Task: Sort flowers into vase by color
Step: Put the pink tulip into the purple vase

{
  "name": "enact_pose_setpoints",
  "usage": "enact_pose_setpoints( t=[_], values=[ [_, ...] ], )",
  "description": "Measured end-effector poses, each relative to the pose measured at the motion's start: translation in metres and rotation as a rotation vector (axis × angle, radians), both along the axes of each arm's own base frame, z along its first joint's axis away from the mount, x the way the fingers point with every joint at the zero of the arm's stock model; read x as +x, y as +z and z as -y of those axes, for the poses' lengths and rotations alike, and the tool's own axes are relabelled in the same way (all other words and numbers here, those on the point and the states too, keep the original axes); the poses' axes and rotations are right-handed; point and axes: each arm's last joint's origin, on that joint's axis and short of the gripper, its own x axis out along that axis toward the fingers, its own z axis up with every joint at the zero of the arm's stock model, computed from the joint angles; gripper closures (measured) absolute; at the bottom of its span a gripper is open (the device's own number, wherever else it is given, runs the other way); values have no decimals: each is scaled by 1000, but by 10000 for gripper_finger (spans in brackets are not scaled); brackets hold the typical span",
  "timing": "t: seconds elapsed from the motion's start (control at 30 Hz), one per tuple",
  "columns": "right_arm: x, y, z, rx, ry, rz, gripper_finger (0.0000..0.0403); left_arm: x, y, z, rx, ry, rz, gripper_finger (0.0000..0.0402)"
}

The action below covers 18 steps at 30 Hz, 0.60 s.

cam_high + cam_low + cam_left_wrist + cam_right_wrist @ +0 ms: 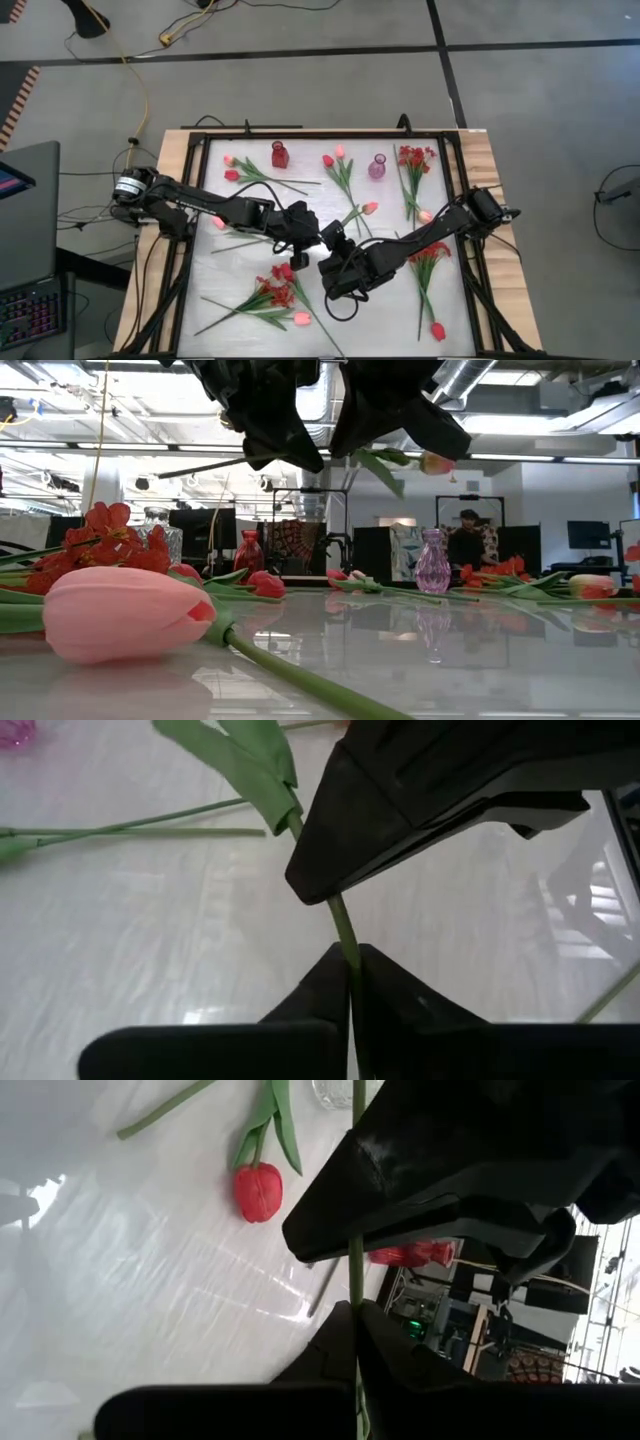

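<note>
Flowers lay scattered across the white table (240,290), loose and in bunches; their exact number could not be told. One pink tulip (436,462) hung in the air over the table's middle, its green stem (343,925) pinched by both the left gripper (318,236) and the right gripper (331,238), each closed on it. Two vases stood at the far edge: one red vase (279,155) and one purple vase (377,166).

1. Both grippers, left (312,232) and right (330,240), crowd the table's middle, pinching one stem (343,925) between them.
2. Red vase (279,155) and pink vase (377,166) stand along the far edge.
3. Red sprays (275,292) block near left.
4. The near middle of the table (385,320) has a stem lying across it.
</note>
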Motion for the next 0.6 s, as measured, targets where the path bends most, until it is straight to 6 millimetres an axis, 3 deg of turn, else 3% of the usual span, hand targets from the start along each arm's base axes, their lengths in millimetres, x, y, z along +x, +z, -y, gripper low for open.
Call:
enact_pose_setpoints(
  t=[0.33,0.6],
  values=[
    [0,0,-3,-59,81,-79,325,1,0,0,10,-7,9,401],
    [-4,-1,-5,-13,37,-46,238,1,1,-1,10,-5,10,401]
  ],
)
